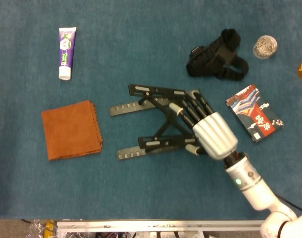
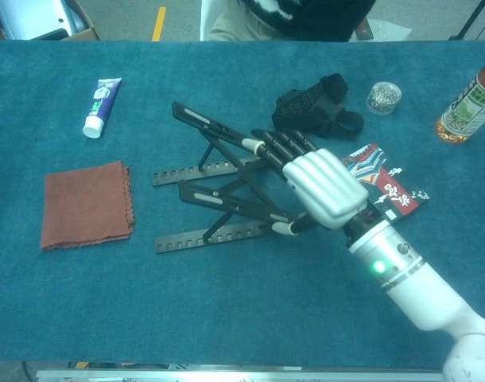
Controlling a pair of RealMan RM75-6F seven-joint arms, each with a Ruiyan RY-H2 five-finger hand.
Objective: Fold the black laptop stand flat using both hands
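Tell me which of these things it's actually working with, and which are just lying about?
In use:
black metal laptop stand
right hand, resting on the stand

Lying about:
orange folded cloth
purple toothpaste tube
black strap
patterned booklet
small clear jar
bottle

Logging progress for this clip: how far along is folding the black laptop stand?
Done: nothing final. The black laptop stand still has its upper arms raised off the notched base rails, not flat. In hand: the right hand lies over the stand's right end, fingers on the far arm, thumb by the near one. Left: collapsing the arms onto the rails; the left hand is not in view, so the two-handed part has not begun.
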